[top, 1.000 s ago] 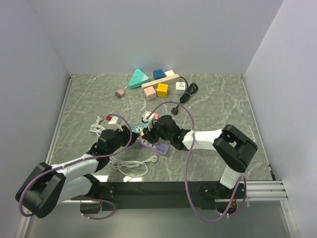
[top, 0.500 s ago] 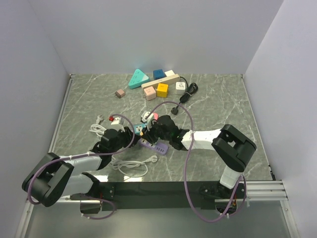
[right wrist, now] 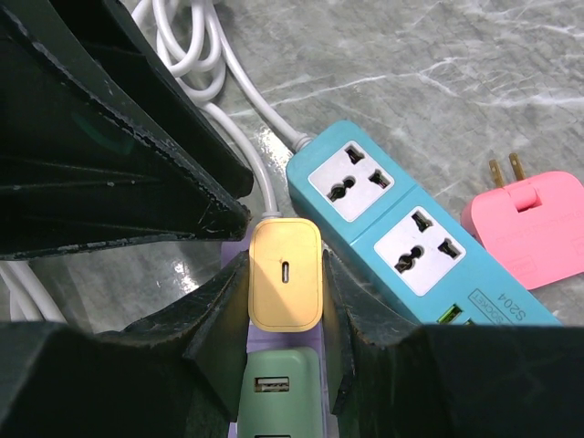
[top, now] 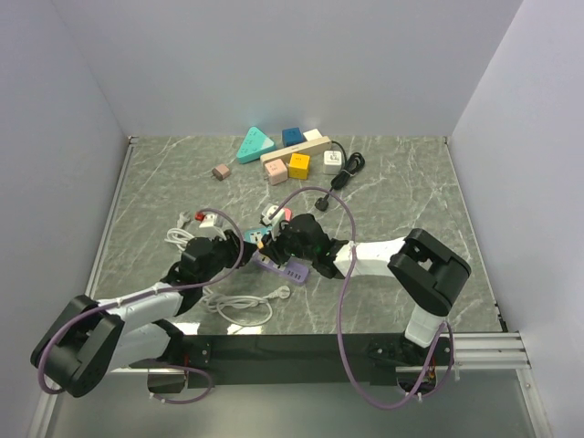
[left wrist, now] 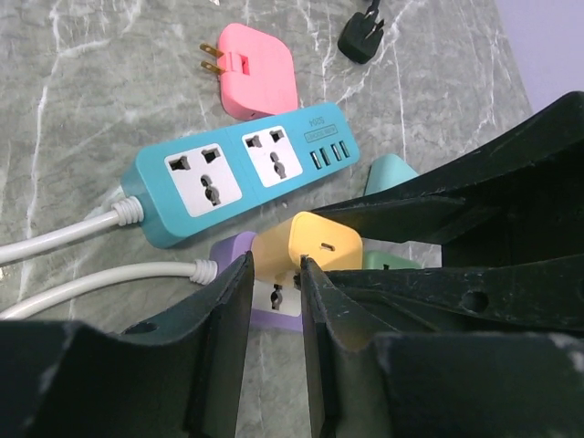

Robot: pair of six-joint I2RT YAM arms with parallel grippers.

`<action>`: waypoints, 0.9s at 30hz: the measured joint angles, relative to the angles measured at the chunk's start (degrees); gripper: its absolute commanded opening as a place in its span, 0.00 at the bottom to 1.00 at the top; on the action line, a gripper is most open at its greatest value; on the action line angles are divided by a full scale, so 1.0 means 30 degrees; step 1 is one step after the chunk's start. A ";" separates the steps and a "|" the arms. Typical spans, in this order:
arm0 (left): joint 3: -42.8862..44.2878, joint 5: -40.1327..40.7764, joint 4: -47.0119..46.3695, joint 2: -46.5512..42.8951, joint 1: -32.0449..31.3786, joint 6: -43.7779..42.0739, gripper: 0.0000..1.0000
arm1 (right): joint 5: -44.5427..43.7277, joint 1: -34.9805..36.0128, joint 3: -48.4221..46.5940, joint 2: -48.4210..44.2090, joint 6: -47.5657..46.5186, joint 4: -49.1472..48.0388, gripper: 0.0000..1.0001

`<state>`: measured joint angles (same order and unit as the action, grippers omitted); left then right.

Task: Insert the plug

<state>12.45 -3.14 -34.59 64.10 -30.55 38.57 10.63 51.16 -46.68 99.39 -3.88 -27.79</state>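
A yellow plug (right wrist: 285,297) stands on the end of a purple power strip (right wrist: 279,338), next to a green charger (right wrist: 274,392) plugged into the same strip. My right gripper (right wrist: 285,262) has a finger on each side of the yellow plug and is shut on it. My left gripper (left wrist: 276,266) is nearly closed, its fingers lying over the purple strip (left wrist: 274,319) with the tips against the yellow plug (left wrist: 319,242). In the top view both grippers meet over the strip (top: 285,271), and the plug is mostly hidden there.
A teal power strip (right wrist: 401,237) lies just beyond the purple one, with a pink adapter (left wrist: 258,82) and a black plug (left wrist: 362,36) behind it. A coiled white cable (top: 237,306) lies near the left arm. Coloured blocks (top: 292,157) sit at the back.
The left arm shifted slightly. Both grippers stay at the purple strip, and the yellow plug stays between the right fingers.
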 measured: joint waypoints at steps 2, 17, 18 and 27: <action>0.0007 -0.0007 -0.0087 0.0226 0.0000 0.0000 0.33 | -0.0073 0.0000 0.0073 0.0000 0.0066 -0.0138 0.00; 0.0146 -0.0714 -0.1202 0.2623 0.0015 0.0080 0.33 | -0.0539 0.0029 0.0466 -0.0066 0.0495 -0.0743 0.00; 0.0146 -0.0670 -0.1115 0.2280 0.0015 0.0073 0.33 | -0.0561 0.0029 0.0459 -0.0080 0.0503 -0.0736 0.00; 0.0146 0.0000 -0.0969 0.0612 0.0036 0.0044 0.33 | -0.0590 0.0036 0.0255 -0.0277 0.0576 -0.0007 0.07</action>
<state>12.88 -3.14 -37.50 65.93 -30.44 38.70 8.86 51.27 -45.91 98.56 -2.15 -27.81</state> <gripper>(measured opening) 0.329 0.393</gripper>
